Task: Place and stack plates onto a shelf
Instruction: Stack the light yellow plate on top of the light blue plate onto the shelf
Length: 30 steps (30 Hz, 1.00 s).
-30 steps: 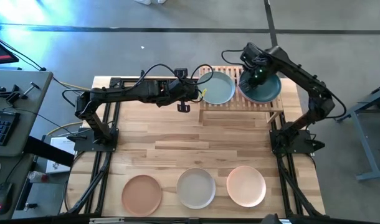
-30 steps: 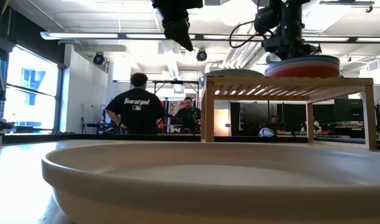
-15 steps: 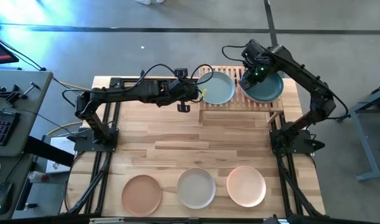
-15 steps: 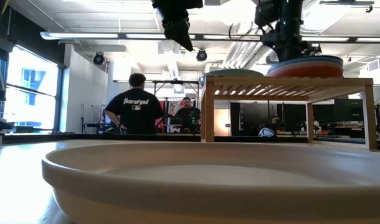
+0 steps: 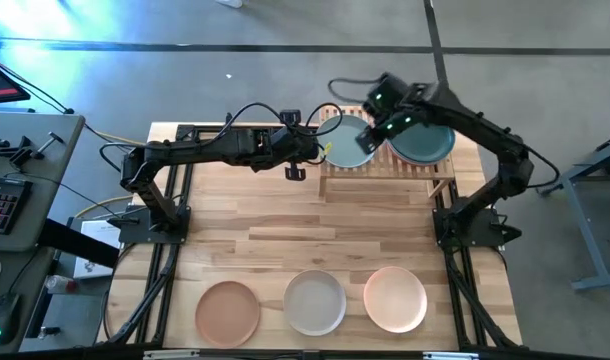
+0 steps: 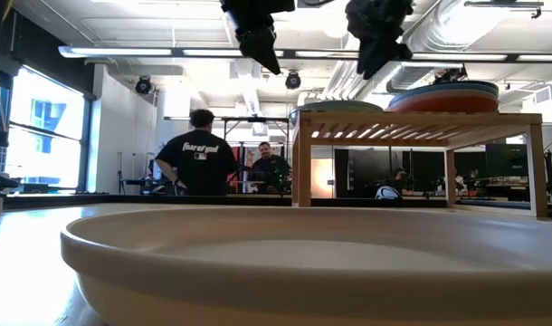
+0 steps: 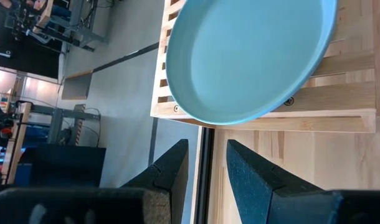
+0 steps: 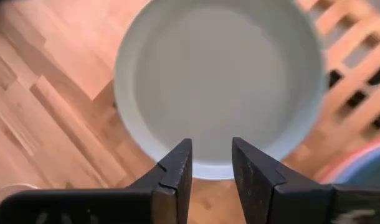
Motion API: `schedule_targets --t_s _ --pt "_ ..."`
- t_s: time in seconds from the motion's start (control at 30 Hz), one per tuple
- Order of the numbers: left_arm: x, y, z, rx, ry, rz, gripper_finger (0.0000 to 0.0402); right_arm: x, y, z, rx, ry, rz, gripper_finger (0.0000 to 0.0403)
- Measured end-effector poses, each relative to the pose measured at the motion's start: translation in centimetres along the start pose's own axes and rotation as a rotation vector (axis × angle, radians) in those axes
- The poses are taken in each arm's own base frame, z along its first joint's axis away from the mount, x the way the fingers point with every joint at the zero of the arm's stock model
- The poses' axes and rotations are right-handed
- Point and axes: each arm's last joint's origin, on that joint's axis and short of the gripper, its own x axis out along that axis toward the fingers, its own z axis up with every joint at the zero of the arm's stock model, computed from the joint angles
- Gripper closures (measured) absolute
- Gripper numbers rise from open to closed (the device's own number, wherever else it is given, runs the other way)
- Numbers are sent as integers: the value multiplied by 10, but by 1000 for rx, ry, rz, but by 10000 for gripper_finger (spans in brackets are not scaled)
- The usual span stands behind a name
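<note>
A mint green plate (image 5: 347,145) lies flat on the left half of the bamboo shelf (image 5: 385,166), and it fills the left wrist view (image 7: 252,56) and the right wrist view (image 8: 221,81). On the shelf's right half a stack of plates (image 6: 443,93) rests with a dark teal plate (image 5: 430,145) on top. My right gripper (image 5: 368,135) hovers open above the mint plate's right part. My left gripper (image 5: 323,150) hangs open just off the shelf's left end. Terracotta (image 5: 227,310), grey-white (image 5: 315,302) and peach (image 5: 395,298) plates lie along the near edge.
The shelf (image 6: 416,118) stands at the table's far right on legs, with room beneath it. A pale plate's rim (image 6: 303,263) fills the low view's foreground. People stand in the room beyond the table. The table's middle is bare wood (image 5: 305,220).
My right gripper has risen from the left rim of the dark teal plate and moved toward the table's left, ending above the mint plate. The stack has stayed where it was.
</note>
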Motion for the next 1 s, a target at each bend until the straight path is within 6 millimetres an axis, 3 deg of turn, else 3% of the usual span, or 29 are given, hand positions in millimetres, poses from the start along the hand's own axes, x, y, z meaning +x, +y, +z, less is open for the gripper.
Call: schedule_targets --t_s 0.3,0.73,1.0 --pt "0 0 0 -1 0 1 302 35 16 -6 5 98 -53 311" --pt "0 0 0 -1 1 1 302 56 10 -7 53 200 -160 311" --pt "0 0 0 -1 1 1 302 57 8 -8 60 215 -188 311"
